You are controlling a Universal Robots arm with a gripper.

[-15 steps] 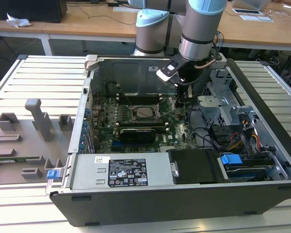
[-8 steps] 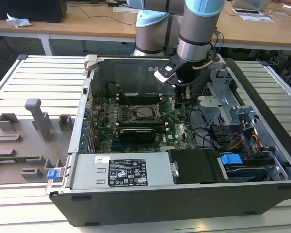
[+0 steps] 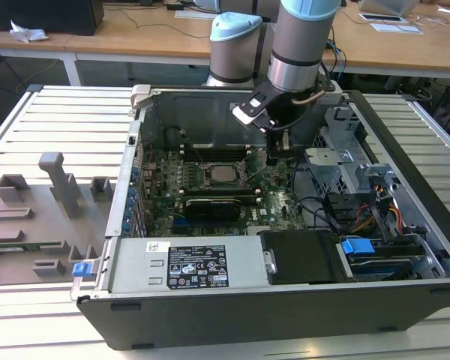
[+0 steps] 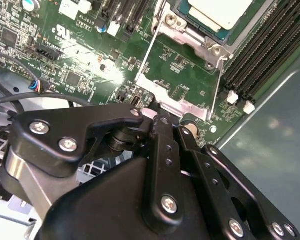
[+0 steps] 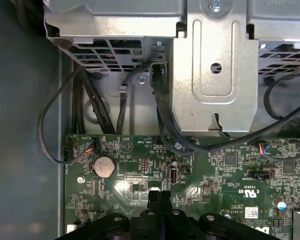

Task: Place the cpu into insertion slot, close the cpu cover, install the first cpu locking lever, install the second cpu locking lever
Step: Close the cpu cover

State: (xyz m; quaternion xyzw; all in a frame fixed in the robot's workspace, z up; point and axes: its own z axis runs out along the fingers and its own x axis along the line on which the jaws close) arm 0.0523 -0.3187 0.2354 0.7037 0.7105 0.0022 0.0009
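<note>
The cpu [image 3: 225,175] lies flat in the insertion slot [image 3: 210,180] in the middle of the green motherboard; the second wrist view shows its pale metal top [image 4: 220,12] inside the slot's silvery rim [image 4: 182,30]. The cpu cover [image 4: 172,97] is swung open away from the slot, and bare board shows through its window. Thin metal rods run along both of its sides. My gripper [image 3: 276,157] hangs over the board on the exterior view's right of the slot. Its black fingers are shut, with the tips [image 4: 157,116] right at the cover's free edge. The closed fingertips [image 5: 156,195] hold nothing visible.
Black memory slots [image 4: 270,55] flank the socket. A metal drive cage [image 5: 215,75] and black cables [image 5: 160,115] sit beyond the board. The power supply [image 3: 187,266] lies along the case front. A grey fixture [image 3: 52,195] stands on the table at the exterior view's left.
</note>
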